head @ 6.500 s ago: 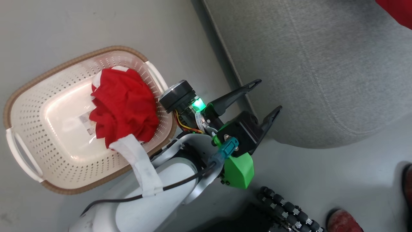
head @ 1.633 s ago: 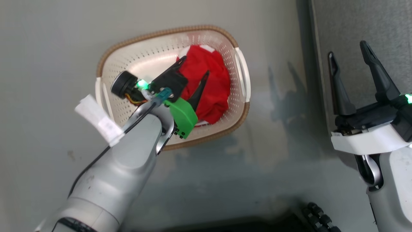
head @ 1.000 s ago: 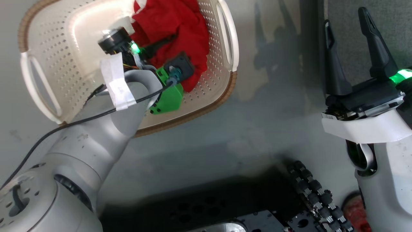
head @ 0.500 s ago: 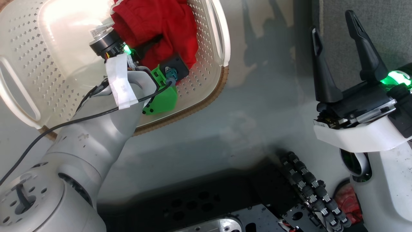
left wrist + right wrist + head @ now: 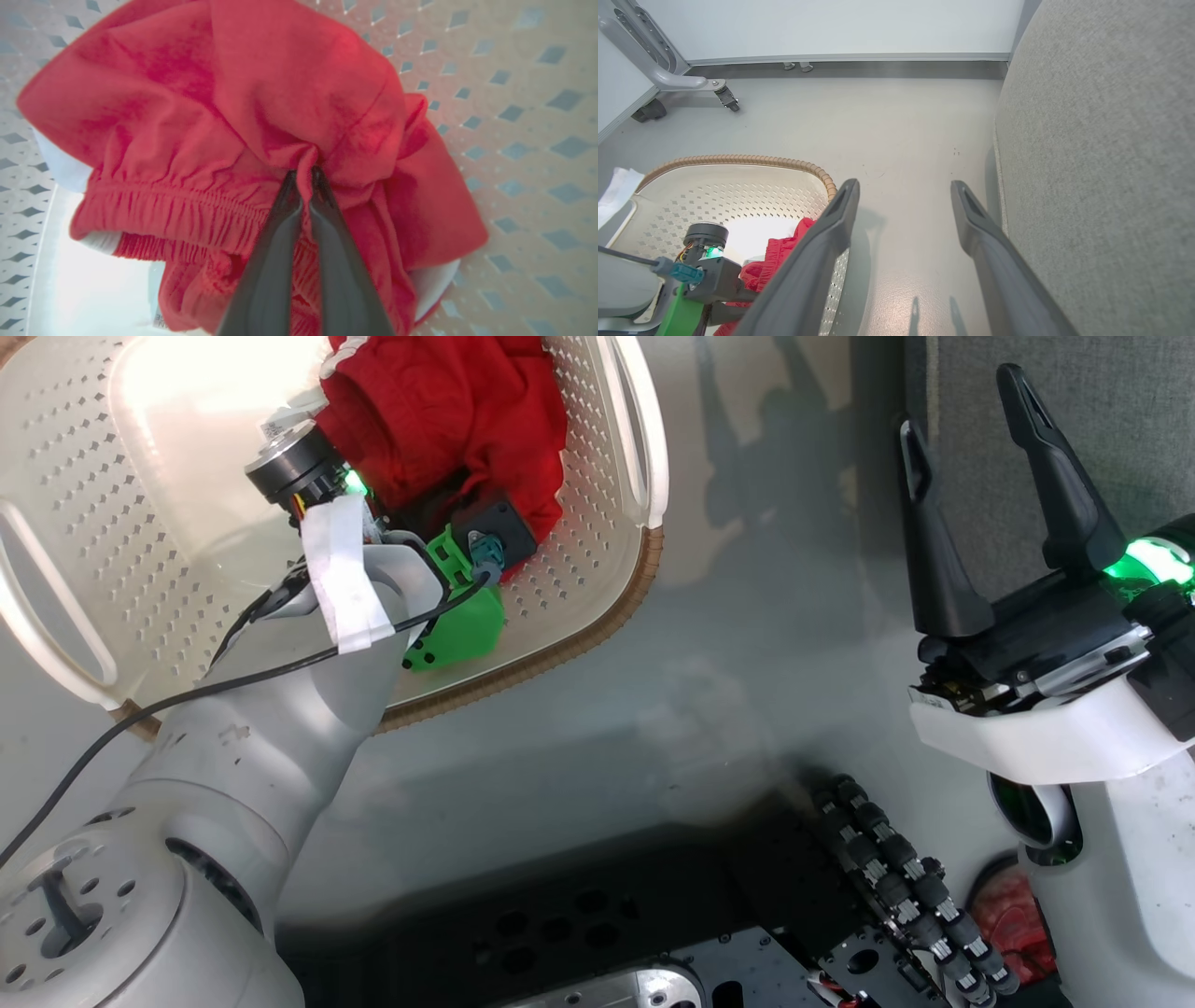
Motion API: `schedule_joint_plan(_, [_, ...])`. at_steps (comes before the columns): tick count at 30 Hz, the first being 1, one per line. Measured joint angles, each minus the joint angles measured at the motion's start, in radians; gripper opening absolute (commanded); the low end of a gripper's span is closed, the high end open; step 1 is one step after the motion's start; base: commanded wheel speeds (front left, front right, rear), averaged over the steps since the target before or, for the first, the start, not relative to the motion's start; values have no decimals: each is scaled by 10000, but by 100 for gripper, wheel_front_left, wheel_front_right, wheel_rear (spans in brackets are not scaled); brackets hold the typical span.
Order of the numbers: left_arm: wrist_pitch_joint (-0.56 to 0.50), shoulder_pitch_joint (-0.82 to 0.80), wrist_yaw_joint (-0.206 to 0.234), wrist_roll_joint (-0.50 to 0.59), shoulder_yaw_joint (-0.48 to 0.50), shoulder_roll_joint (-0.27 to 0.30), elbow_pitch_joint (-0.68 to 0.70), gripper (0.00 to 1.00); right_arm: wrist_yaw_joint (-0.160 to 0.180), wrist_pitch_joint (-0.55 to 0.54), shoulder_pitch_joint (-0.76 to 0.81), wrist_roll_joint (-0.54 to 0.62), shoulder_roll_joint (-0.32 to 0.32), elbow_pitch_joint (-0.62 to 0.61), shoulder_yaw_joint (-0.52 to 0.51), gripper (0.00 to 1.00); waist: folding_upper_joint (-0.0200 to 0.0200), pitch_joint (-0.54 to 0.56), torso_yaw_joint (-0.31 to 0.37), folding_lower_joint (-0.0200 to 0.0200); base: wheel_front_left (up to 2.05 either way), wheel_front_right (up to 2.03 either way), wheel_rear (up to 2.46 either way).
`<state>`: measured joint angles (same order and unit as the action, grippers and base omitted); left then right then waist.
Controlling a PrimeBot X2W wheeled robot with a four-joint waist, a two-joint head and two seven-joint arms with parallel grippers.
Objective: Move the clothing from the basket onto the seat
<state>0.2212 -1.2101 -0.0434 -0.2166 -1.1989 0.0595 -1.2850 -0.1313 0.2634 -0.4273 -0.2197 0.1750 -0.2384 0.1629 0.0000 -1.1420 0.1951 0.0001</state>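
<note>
Head view: the left gripper point(image 5: 434, 504) is reaching down into the basket point(image 5: 140, 523), its fingers closed and sunk into the clothing point(image 5: 448, 401), which is bunching just ahead of the wrist against the basket wall on the seat side. The perforated wall and brown rim are rising around the hand on all sides, with the nearest handle point(image 5: 635, 439) running just past the garment. The right gripper point(image 5: 962, 411) is hanging with its fingers spread wide and holding nothing, its tips overlapping the edge of the seat point(image 5: 1120, 411). A strip of floor point(image 5: 766, 616) is lying open between the two hands; the robot's dark base point(image 5: 607, 933) is sitting behind them. Left wrist view: the left gripper point(image 5: 303, 179) is pinching a raised fold of the clothing point(image 5: 280, 93) between its tips, with the gathered waistband point(image 5: 187, 205) lying to one side of the fingers and the basket point(image 5: 514, 116) wall showing around the cloth. Right wrist view: the right gripper point(image 5: 903, 186) is pointing along open floor point(image 5: 901, 130), its jaws wide apart. The seat point(image 5: 1101, 163) is running just beside one finger; the basket point(image 5: 738, 161) and the clothing point(image 5: 780, 261) are sitting beside the other. A wall point(image 5: 831, 28) and a wheeled frame leg point(image 5: 724, 95) are standing well ahead.
</note>
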Motion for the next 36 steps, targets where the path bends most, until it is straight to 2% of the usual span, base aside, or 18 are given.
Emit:
schedule_joint_plan(7, [171,13,313,-215,102,4,-17,0,0,0,-233,2,-44,21,86,100,0,86,-22,0,0,0,0])
schedule_joint_plan(15, [389,500,669,-895,742,48,468,0,0,0,-601,2,-207,247,203,100,0,512,58,0,0,0,0])
schedule_joint_plan(25, [428,2549,1467,-1172,1795,539,2961,0,0,-2,-34,-13,-343,780,165,100,0,2143,-106,0,0,0,0])
schedule_joint_plan(36, [428,4962,2111,-826,3407,802,5634,0,0,0,1242,79,-261,1766,422,100,0,4663,-522,-1,0,0,0])
